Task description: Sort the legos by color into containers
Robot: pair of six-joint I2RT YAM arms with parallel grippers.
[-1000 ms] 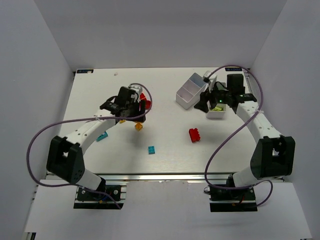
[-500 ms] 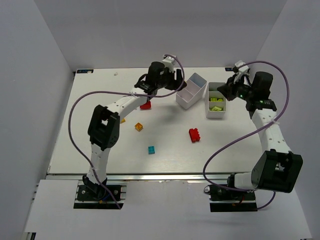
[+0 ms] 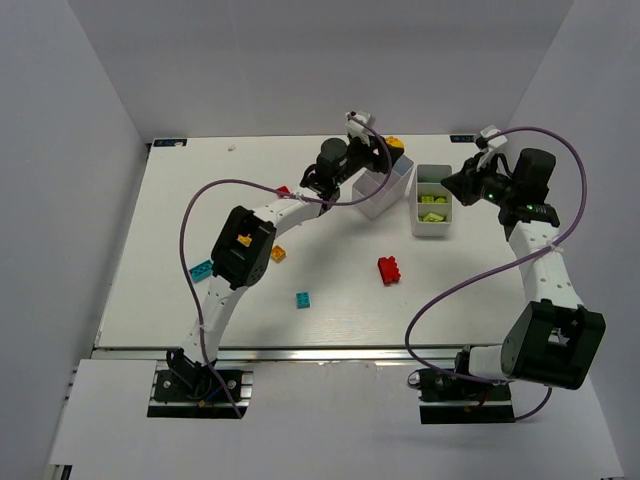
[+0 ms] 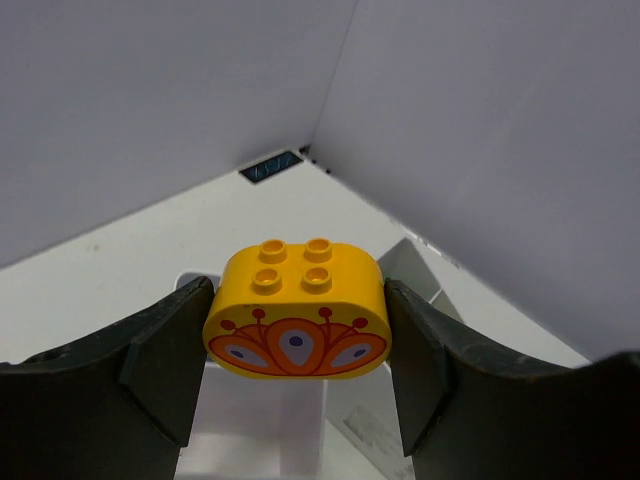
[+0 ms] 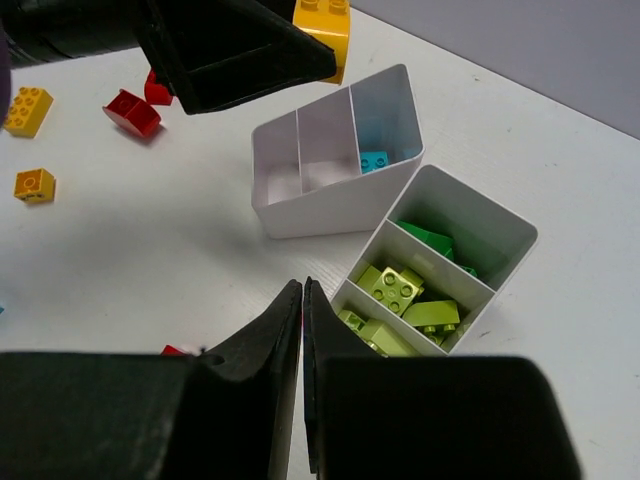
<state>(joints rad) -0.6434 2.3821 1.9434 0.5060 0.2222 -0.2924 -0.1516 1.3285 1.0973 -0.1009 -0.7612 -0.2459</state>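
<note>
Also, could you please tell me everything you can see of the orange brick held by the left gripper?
The orange brick is a glossy plastic piece with rounded ends, four studs on top and a red, white and dark petal print on its side. It sits upright, clamped end to end between the dark fingers of the left gripper, in the air above the white divided tray.

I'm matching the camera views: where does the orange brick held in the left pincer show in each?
Top external: orange brick at top centre, just above the three-slot white tray.
Left wrist: dead centre, in the left pincer, tray below.
Right wrist: top edge, above the tray.
Shared landmark: that tray.
</note>
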